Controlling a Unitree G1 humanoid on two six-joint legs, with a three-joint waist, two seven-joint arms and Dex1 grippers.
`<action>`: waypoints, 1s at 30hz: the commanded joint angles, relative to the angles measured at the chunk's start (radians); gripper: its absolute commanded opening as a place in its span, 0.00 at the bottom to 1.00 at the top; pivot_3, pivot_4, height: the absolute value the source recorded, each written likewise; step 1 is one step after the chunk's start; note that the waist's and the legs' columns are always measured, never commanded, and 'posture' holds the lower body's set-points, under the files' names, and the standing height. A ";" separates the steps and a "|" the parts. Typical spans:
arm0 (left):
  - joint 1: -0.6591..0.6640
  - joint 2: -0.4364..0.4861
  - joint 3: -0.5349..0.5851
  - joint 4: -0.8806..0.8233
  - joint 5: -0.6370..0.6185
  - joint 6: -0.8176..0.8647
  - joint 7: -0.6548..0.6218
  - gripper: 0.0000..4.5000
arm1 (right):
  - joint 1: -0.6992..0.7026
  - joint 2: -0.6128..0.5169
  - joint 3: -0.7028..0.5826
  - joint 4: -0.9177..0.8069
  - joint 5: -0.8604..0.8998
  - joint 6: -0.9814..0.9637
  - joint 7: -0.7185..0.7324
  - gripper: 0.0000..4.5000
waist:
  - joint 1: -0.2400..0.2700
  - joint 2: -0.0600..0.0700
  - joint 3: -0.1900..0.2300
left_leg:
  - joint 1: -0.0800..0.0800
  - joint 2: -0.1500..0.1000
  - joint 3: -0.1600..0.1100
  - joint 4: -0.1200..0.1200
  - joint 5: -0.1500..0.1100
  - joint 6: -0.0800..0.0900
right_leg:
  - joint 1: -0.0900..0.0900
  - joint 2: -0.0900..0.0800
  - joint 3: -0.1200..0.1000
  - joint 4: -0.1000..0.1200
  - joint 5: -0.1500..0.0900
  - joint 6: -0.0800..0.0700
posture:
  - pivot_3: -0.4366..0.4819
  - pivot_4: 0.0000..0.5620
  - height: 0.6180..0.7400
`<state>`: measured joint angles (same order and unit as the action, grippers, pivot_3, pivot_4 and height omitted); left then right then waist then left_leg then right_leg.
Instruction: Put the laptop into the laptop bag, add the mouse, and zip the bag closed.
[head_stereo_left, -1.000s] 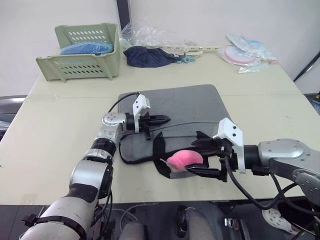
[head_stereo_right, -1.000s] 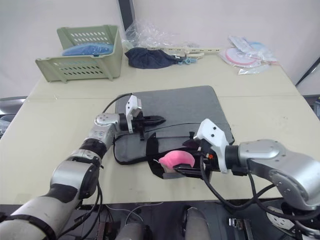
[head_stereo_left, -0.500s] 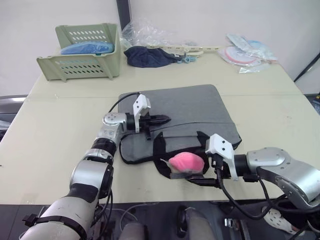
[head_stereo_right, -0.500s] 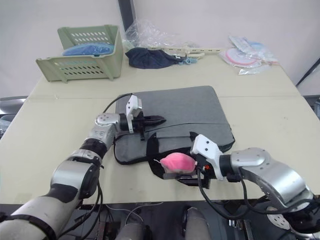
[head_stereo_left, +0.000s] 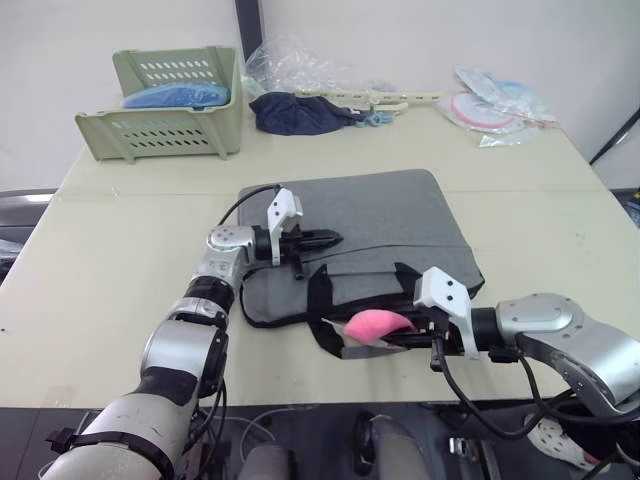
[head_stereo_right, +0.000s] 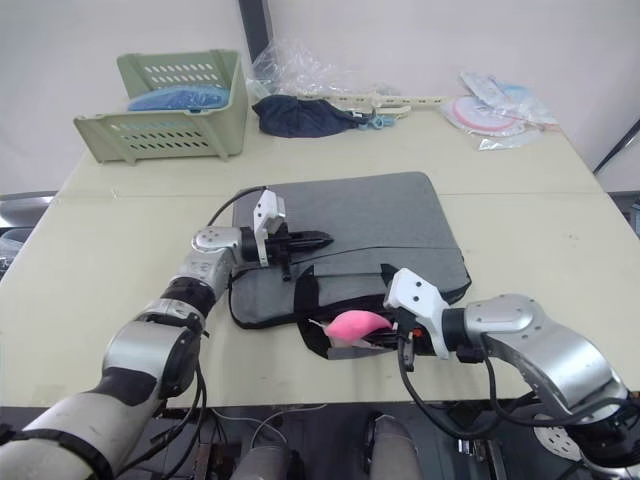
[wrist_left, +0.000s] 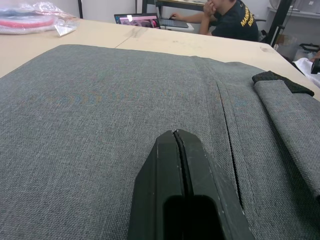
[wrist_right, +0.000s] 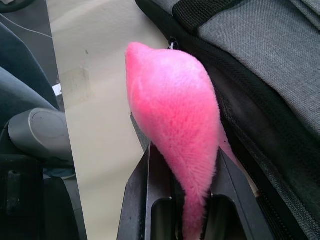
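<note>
2 grippers on the laptop bag (head_stereo_left: 380, 225): my left gripper (head_stereo_left: 330, 239) rests on top, fingers pressed together, empty. Right gripper (wrist_right: 187, 200) clamps the pink plush toy (wrist_right: 175, 125) at bag's front edge.

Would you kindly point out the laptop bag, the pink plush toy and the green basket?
laptop bag (head_stereo_left: 380, 215), left eye view, bare grey top.
pink plush toy (head_stereo_left: 372, 323), left eye view, fluffy middle.
green basket (head_stereo_left: 160, 138), left eye view, slotted front wall.

Beige table (head_stereo_left: 100, 250); white wall (head_stereo_left: 60, 40)
</note>
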<state>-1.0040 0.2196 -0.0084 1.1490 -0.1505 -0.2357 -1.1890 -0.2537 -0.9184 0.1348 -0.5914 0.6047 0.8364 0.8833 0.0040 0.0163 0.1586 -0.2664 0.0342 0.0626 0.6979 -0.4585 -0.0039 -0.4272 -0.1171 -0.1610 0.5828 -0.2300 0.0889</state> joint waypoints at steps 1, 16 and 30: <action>0.082 -0.019 -0.033 0.088 0.066 0.010 0.020 0.00 | 0.006 -0.021 -0.059 -0.053 0.034 0.025 0.003 0.01 | 0.002 0.000 0.000 | 0.000 0.000 0.000 0.000 0.000 0.000 | 0.000 0.000 0.000 0.000 0.000 0.000 | 0.48 0.27 1.00; 0.087 -0.039 -0.031 0.095 0.065 0.004 0.036 0.00 | 0.058 -0.095 -0.263 -0.151 0.141 0.162 -0.032 0.01 | 0.021 0.000 -0.001 | 0.000 -0.001 0.000 0.001 -0.001 0.002 | 0.001 -0.001 0.000 -0.001 0.000 0.001 | 0.48 0.27 1.00; 0.101 -0.044 -0.050 0.099 0.092 -0.007 0.028 0.00 | 0.275 -0.171 -0.465 -0.145 0.140 0.173 -0.014 0.01 | 0.024 0.002 -0.003 | 0.000 -0.002 -0.001 0.000 -0.002 0.004 | 0.004 -0.001 -0.001 -0.008 0.002 0.004 | 0.48 0.27 1.00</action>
<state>-0.9964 0.1798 -0.0093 1.1506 -0.1295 -0.2735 -1.1537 0.0137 -1.0713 -0.2774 -0.7358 0.7609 1.0237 0.8591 0.0276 0.0186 0.1554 -0.2665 0.0325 0.0617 0.6983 -0.4612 0.0010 -0.4230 -0.1177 -0.1615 0.5744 -0.2275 0.0932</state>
